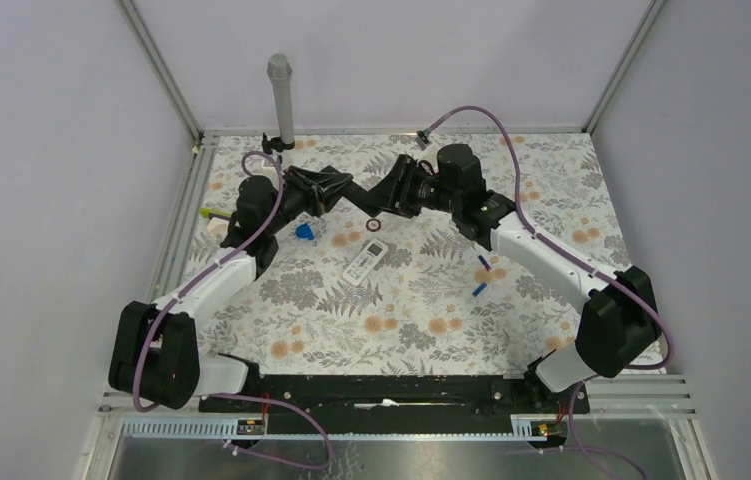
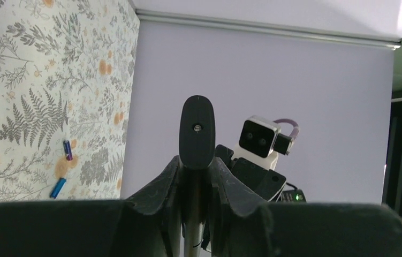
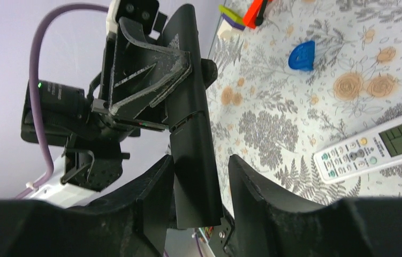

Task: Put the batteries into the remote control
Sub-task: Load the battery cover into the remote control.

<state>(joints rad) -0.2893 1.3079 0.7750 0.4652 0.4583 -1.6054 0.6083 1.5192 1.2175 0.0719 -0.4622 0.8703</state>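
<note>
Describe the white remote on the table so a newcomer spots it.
On the fern-patterned table cover, look mid-table, on the near side of the small brown ring. The white rectangular remote control lies slanted there; it alone shows buttons and a display.

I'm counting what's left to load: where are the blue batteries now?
In the top view both batteries lie on the table's right half, right of the white remote and beside the right arm.

Black end effectors [image 2: 197, 163] [image 3: 198, 160] top white arms [image 1: 216, 280] trailing purple cables [image 1: 491, 112].
</note>
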